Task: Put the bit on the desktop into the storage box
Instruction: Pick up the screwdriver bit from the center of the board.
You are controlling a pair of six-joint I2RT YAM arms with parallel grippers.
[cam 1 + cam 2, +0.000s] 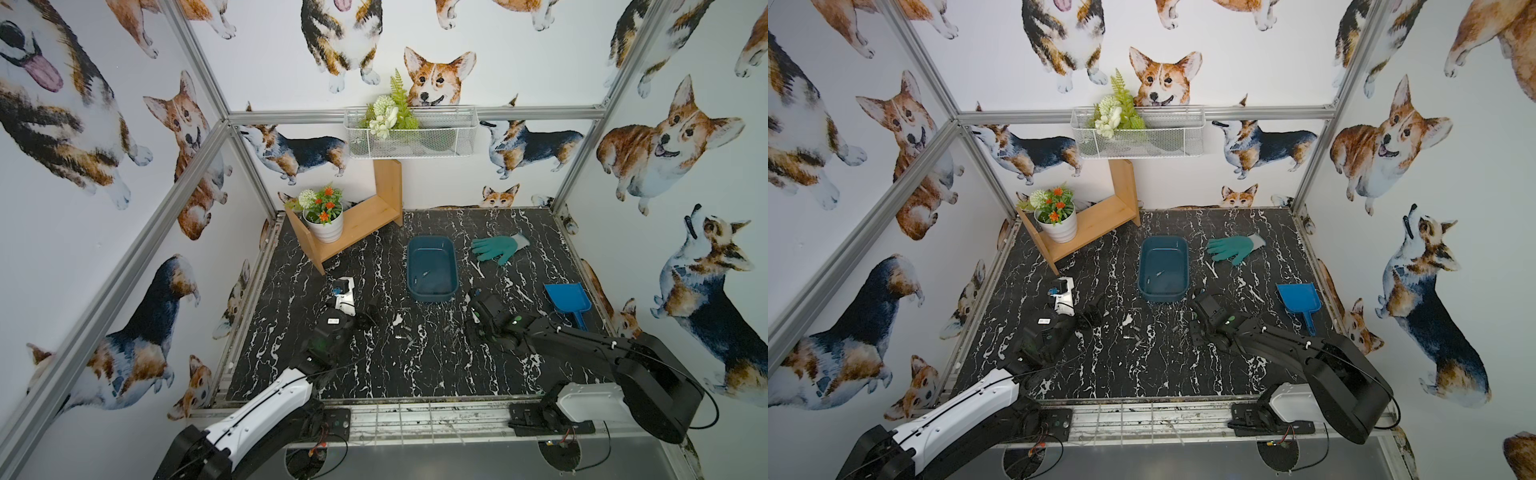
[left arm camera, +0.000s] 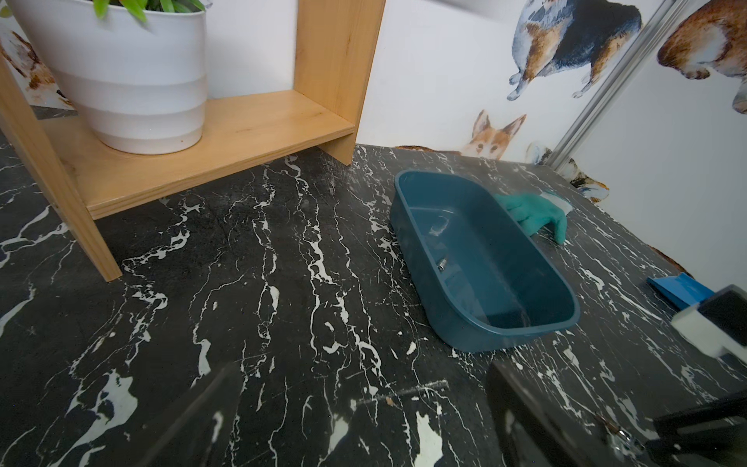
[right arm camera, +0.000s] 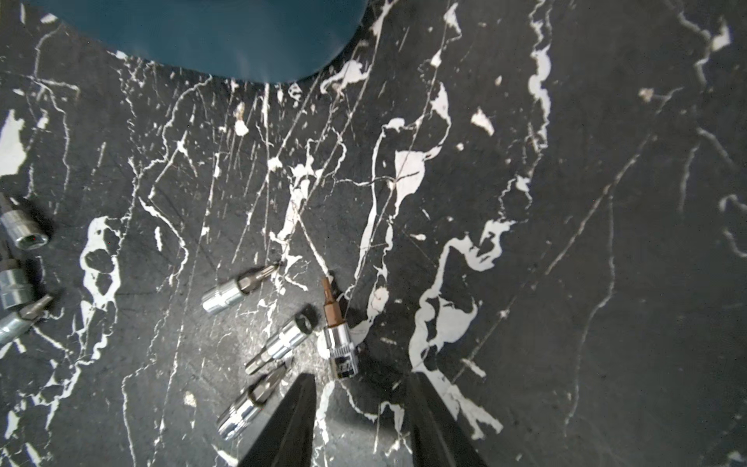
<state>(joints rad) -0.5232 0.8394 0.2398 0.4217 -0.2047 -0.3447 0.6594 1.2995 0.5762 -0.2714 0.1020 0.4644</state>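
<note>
Black white-veined desktop point(image 1: 374, 365), teal storage box point(image 1: 432, 296), green glove point(image 1: 496, 248), blue scoop point(image 1: 567, 297)

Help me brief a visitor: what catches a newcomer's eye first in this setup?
The corgi wallpaper on the walls grabs attention first. Next comes the teal storage box in the middle of the desktop, with one bit inside. Nearer the arms, loose bits lie scattered, and the right gripper stands open close to a brown-tipped bit.

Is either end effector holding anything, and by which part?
Nothing is held. The right end effector is open, the brown-tipped bit lying unclamped at its tips; the left end effector is open and empty.
</note>
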